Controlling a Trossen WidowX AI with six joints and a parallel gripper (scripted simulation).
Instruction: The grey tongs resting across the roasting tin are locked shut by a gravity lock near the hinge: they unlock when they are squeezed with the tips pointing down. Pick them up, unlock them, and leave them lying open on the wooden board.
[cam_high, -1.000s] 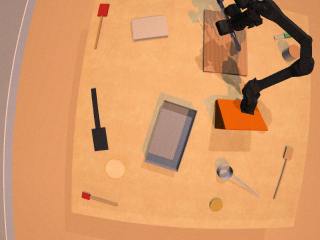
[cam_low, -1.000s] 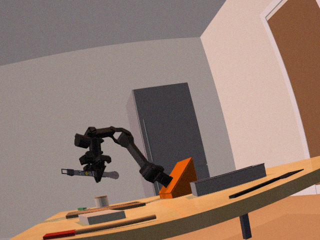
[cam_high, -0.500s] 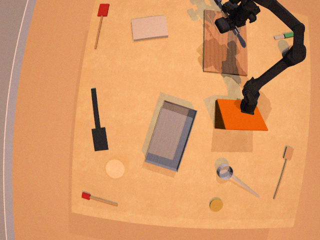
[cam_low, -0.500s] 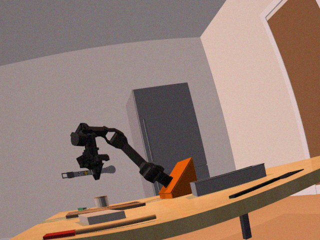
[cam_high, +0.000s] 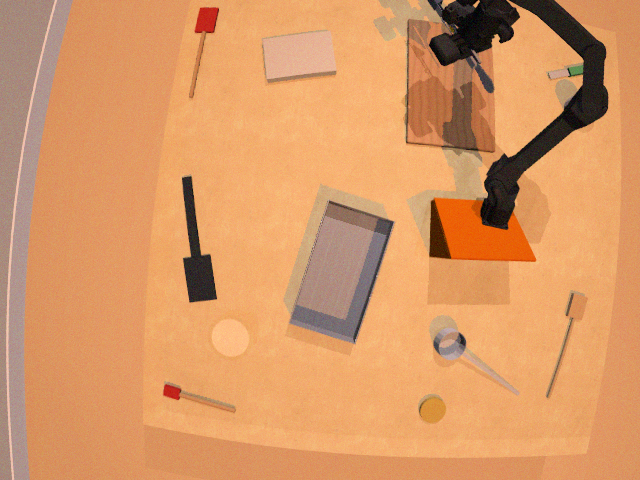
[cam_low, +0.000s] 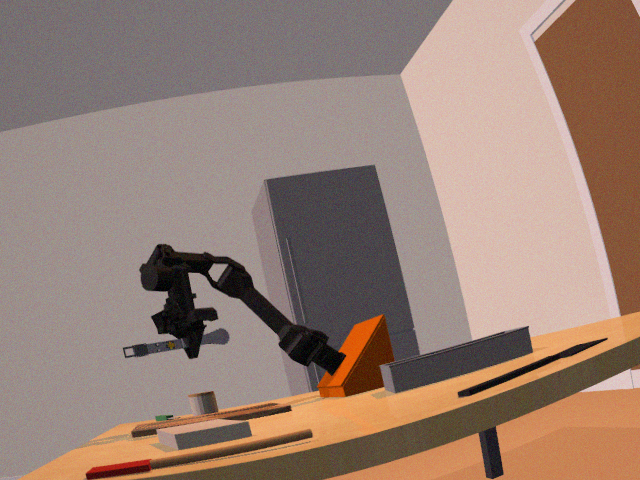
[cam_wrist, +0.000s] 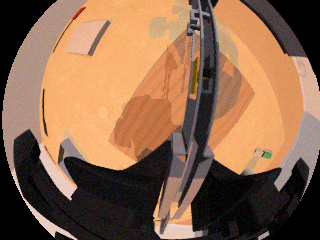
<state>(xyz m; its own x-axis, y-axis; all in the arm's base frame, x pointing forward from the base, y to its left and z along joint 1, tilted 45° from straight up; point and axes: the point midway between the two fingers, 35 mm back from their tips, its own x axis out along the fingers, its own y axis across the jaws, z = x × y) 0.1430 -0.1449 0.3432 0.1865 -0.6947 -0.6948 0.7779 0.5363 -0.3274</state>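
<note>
The grey tongs (cam_high: 484, 78) (cam_low: 214, 336) (cam_wrist: 203, 107) are in the air above the wooden board (cam_high: 417, 62) (cam_low: 142, 430) (cam_wrist: 243, 92), roughly level with the table. Their hinge end, with a yellow piece near it, points to the upper left in the top view; the rounded tips point to the lower right. My gripper (cam_low: 192, 345) (cam_wrist: 178, 146) is shut on the tongs around their middle, with its fingers pointing down. The two arms of the tongs lie close together; whether the lock is released cannot be told. The roasting tin (cam_high: 373, 279) (cam_low: 460, 359) stands away from them, with nothing across it.
A pale block (cam_high: 299, 55) (cam_low: 206, 434) (cam_wrist: 87, 37) lies left of the board in the top view. A green and white item (cam_high: 574, 70) (cam_wrist: 263, 153) lies right of it. A cylinder (cam_low: 203, 403) stands near the board. The orange wedge (cam_high: 480, 242) (cam_low: 356, 356) carries the arm's base.
</note>
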